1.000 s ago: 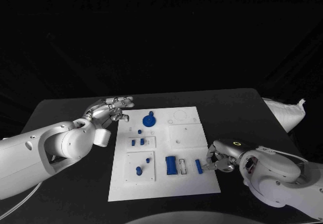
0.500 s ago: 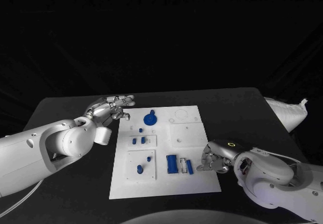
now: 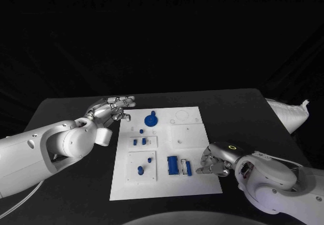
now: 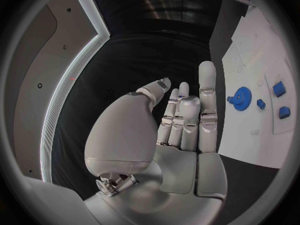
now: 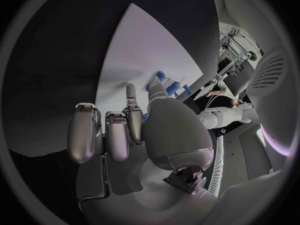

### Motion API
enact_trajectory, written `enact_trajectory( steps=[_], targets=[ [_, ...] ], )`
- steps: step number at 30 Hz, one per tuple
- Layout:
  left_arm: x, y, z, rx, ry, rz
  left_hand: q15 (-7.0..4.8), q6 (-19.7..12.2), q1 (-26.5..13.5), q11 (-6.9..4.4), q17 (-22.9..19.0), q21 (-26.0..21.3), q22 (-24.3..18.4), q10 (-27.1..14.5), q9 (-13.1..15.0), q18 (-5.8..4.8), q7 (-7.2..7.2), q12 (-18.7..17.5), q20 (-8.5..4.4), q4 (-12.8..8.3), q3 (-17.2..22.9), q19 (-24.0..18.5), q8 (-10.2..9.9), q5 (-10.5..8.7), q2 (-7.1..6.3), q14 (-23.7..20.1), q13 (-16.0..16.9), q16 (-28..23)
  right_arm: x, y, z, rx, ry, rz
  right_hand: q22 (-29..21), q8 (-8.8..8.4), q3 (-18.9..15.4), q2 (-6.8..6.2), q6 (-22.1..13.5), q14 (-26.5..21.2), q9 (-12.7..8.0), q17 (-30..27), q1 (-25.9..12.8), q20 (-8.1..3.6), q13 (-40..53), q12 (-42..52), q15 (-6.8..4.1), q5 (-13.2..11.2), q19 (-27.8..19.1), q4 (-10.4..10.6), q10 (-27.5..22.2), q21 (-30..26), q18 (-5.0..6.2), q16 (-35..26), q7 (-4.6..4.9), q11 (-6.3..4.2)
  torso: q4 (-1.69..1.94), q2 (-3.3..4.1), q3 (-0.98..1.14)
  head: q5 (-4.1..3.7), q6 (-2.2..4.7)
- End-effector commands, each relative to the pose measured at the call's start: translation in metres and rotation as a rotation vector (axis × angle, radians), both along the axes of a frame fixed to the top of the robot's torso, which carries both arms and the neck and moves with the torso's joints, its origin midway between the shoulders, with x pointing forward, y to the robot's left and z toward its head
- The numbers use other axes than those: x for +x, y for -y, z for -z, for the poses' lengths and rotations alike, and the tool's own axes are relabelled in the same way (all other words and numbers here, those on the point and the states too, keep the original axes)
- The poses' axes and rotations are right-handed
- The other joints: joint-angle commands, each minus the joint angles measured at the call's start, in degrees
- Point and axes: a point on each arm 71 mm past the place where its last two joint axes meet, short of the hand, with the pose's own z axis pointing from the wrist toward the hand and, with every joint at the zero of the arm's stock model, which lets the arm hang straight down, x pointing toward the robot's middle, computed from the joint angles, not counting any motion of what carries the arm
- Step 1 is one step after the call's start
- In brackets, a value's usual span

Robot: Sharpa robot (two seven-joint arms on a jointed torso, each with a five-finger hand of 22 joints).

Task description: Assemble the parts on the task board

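Observation:
The white task board (image 3: 195,187) lies mid-table. On it are a blue gear (image 3: 150,121), several small blue pieces around (image 3: 139,141), a blue block (image 3: 173,165) and a narrow blue bar (image 3: 188,168) beside a pale slot. My right hand (image 3: 215,164) is over the board's right edge, fingers shut and empty near the bar (image 5: 156,79), well above the board (image 5: 137,50). My left hand (image 3: 111,110) hovers at the board's far left corner, fingers straight and apart, holding nothing. The left wrist view shows this hand (image 4: 181,125) with the gear (image 4: 240,94) beyond it.
A white crumpled bag (image 3: 290,115) lies at the table's right edge. Black table (image 3: 74,108) surrounds the board on all sides, with bare room along the near edge and the far side.
My right hand has moved left over the board's edge, bringing the narrow blue bar with it to just beside the pale slot. The left hand has stayed put.

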Motion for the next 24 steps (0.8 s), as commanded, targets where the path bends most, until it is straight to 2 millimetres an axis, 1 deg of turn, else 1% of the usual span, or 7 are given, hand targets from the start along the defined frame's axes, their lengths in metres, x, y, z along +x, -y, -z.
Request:
enact_trajectory(
  steps=[1, 9, 14, 17, 20, 24],
  targets=[
    [-0.001, 0.002, -0.001, -0.016, 0.004, 0.016, 0.13, -0.6, -0.3, -0.17, 0.0, -0.2, -0.1, -0.4, 0.0, 0.94, 0.0, 0.3, 0.07, -0.2, -0.2, -0.5, 0.0, 0.14, 0.11, -0.4, 0.1, -0.1, 0.0, -0.003, -0.003, 0.05, 0.022, 0.02, 0.1, 0.1, 0.0, -0.05, 0.5, 4.8, 0.0, 9.8, -0.5, -0.05, -0.2, 0.1, -0.12, 0.3, 0.3, 0.5, 1.6, 0.0, -0.8, 0.2, -0.11, -0.14, 0.03, 0.1, 0.0, -0.03, 0.09],
    [-0.001, 0.002, -0.001, -0.016, 0.003, 0.018, 0.13, -0.6, -0.3, -0.17, 0.0, -0.2, -0.1, -0.4, 0.0, 0.94, 0.0, 0.3, 0.07, -0.2, -0.2, -0.5, 0.0, 0.14, 0.11, -0.4, 0.1, -0.1, 0.0, -0.01, -0.003, 0.085, 0.017, 0.024, 0.1, 0.21, 0.2, -0.08, 1.2, 4.8, 0.0, 9.8, -0.7, -0.16, -0.1, 0.2, -0.25, 0.5, 0.3, 1.0, 1.8, 0.1, -0.82, 0.2, -0.33, -0.31, 0.05, 0.12, -0.07, -0.05, 0.01],
    [-0.001, 0.003, -0.001, -0.016, 0.002, 0.019, 0.13, -0.6, -0.3, -0.17, 0.0, -0.2, -0.1, -0.4, 0.0, 0.94, 0.0, 0.3, 0.07, -0.2, -0.2, -0.5, 0.0, 0.14, 0.11, -0.4, 0.1, -0.1, 0.002, -0.013, -0.001, 0.081, 0.007, 0.025, 0.2, 0.65, 0.4, -0.13, 2.4, 4.8, 0.3, 9.8, -0.6, -0.35, 0.0, 0.2, -0.5, 0.6, 0.4, 1.3, 1.8, 0.1, -0.81, 0.2, -0.77, -0.65, 0.13, 0.11, -0.05, -0.11, -0.14],
    [-0.002, 0.003, -0.001, -0.017, 0.001, 0.02, 0.13, -0.6, -0.3, -0.17, 0.0, -0.2, -0.1, -0.4, 0.0, 0.94, 0.0, 0.3, 0.07, -0.2, -0.2, -0.5, 0.0, 0.14, 0.11, -0.4, 0.1, -0.1, 0.003, -0.017, 0.002, 0.071, -0.009, 0.019, 0.2, 1.07, 0.7, -0.06, 3.4, 4.8, 0.6, 9.8, -0.3, -0.57, -0.2, -0.1, -0.79, 0.8, 0.4, 1.4, 1.8, 0.1, -0.81, 0.2, -1.21, -1.01, 0.13, 0.09, -0.05, -0.06, -0.2],
    [-0.002, 0.003, -0.001, -0.017, 0.001, 0.02, 0.13, -0.6, -0.3, -0.17, 0.0, -0.2, -0.1, -0.4, 0.0, 0.94, 0.0, 0.3, 0.07, -0.2, -0.2, -0.5, 0.0, 0.14, 0.11, -0.4, 0.1, -0.1, 0.004, -0.02, 0.004, 0.064, -0.019, 0.012, 0.2, 1.29, 1.2, 0.16, 3.9, 4.8, 0.9, 9.8, 0.6, -0.79, -0.5, -0.6, -1.05, 0.9, 0.4, 1.1, 1.7, 0.1, -0.81, 0.2, -1.56, -1.33, 0.06, 0.13, -0.02, 0.01, -0.21],
    [-0.002, 0.003, -0.001, -0.017, 0.001, 0.021, 0.13, -0.6, -0.3, -0.17, 0.0, -0.2, -0.1, -0.4, 0.0, 0.94, 0.0, 0.3, 0.07, -0.2, -0.2, -0.5, 0.0, 0.14, 0.11, -0.4, 0.1, -0.1, 0.006, -0.024, 0.007, 0.058, -0.024, 0.004, 0.2, 1.35, 1.8, 0.15, 4.1, 4.8, 1.2, 9.8, 1.9, -1.04, -0.6, -0.8, -1.3, 0.9, 0.4, 0.4, 1.8, 0.1, -0.82, 0.2, -1.81, -1.58, 0.13, 0.13, 0.0, 0.08, -0.28]
  ],
)
